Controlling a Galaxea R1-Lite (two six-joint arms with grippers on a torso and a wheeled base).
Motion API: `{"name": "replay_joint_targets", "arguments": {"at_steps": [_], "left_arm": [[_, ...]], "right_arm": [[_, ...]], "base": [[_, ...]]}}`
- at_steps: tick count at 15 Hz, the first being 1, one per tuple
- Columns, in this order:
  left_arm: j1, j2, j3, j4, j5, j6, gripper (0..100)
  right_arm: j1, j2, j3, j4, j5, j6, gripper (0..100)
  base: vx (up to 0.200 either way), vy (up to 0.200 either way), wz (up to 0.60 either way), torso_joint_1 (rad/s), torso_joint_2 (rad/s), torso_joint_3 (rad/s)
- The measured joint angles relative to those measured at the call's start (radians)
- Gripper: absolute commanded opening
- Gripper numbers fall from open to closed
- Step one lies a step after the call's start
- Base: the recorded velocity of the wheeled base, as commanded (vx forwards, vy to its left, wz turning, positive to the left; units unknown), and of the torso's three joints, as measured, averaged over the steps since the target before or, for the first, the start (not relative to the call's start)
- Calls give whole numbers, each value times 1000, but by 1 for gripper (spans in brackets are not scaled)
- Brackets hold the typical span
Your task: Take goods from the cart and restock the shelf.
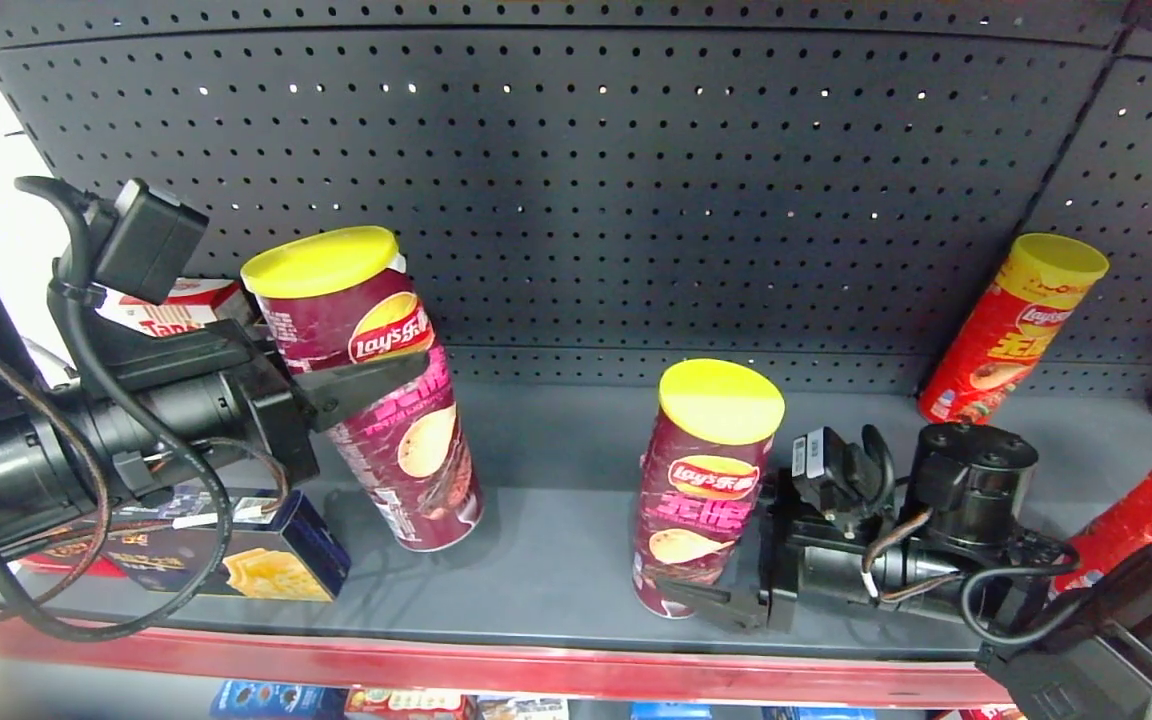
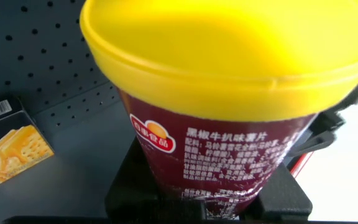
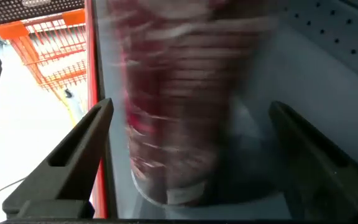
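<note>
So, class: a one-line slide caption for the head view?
Left gripper holds a tilted maroon chip can; open right gripper flanks a second can upright on the shelf.

backing: dark perforated panel [image 1: 636,180] | shelf board [image 1: 556,545]: grey, red front edge | far left: bright glare

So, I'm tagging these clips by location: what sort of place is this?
Probably a shop aisle: a pegboard-backed shelf, crisp cans and a biscuit box on it, and what looks like an orange wire cart nearby.
</note>
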Motion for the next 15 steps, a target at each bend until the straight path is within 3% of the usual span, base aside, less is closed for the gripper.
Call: {"name": "replay_joint_targets", "arguments": {"at_steps": [10,15], "left_arm": [[0,-13,13,-2,-2,0,0],[-5,-33,29,1,-2,1,0]], "right_arm": [[-52,-120,127,0,-6,0,100],[-53,-321,293,14,-51,5,100]], "base": [[0,0,0,0,0,0],[0,0,0,0,0,0]]}}
